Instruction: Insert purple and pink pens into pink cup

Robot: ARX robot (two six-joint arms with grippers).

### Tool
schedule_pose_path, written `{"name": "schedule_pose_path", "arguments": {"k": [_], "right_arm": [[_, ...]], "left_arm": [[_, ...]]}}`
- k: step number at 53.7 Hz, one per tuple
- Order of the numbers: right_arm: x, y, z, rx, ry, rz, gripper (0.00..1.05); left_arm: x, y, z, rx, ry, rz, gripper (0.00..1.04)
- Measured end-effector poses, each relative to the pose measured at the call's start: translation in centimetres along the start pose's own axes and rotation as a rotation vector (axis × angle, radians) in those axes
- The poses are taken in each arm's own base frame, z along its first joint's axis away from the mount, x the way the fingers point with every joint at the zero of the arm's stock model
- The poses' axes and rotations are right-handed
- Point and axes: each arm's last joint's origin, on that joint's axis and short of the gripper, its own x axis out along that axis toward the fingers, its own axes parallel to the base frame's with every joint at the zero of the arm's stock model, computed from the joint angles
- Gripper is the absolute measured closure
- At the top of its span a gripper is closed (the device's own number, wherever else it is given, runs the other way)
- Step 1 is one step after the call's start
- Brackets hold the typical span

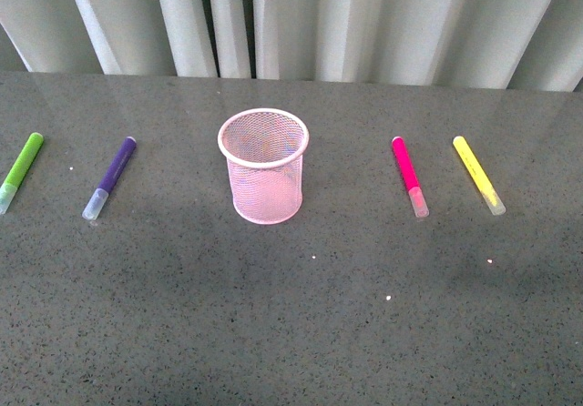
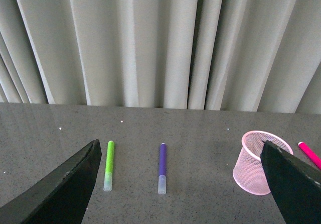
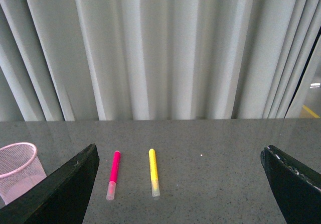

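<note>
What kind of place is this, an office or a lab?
Probably a staged test bench: bare grey speckled table, plain pleated curtain as backdrop, purple pen and pink pen laid either side of the pink cup.

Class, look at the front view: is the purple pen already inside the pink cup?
No, the purple pen lies flat on the table to the left of the pink cup, clear of it.

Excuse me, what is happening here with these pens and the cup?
Nothing is held yet. The left tool and the right tool are both open above the table. The purple pen lies left of the upright pink cup and the pink pen right of it. No pen is in the cup. A green marker and a yellow marker lie at the outer sides.
</note>
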Motion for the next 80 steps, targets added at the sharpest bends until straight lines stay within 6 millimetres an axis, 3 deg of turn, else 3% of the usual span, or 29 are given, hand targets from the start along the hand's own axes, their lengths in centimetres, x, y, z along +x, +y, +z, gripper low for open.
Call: {"name": "schedule_pose_path", "arguments": {"k": [44, 49, 56, 64, 71, 80], "right_arm": [[0.0, 0.0, 0.0, 0.000, 0.000, 0.000, 0.07], [0.0, 0.0, 0.0, 0.000, 0.000, 0.000, 0.07], [0.0, 0.0, 0.0, 0.000, 0.000, 0.000, 0.07], [0.0, 0.0, 0.0, 0.000, 0.000, 0.000, 0.07], [0.0, 0.0, 0.0, 0.000, 0.000, 0.000, 0.07], [0.0, 0.0, 0.0, 0.000, 0.000, 0.000, 0.07]], "left_arm": [[0.0, 0.0, 0.0, 0.000, 0.000, 0.001, 0.07], [0.3, 0.2, -0.1, -0.170, 0.317, 0.180, 0.07], [1.1, 0.5, -0.7, -0.316, 0.393, 0.217, 0.07], [3.1, 0.7, 0.5, -0.390, 0.374, 0.165, 0.07], [6.7, 0.4, 2.5, -0.378, 0.363, 0.069, 0.07], [11.5, 0.2, 3.4, -0.336, 0.405, 0.009, 0.07]]}}
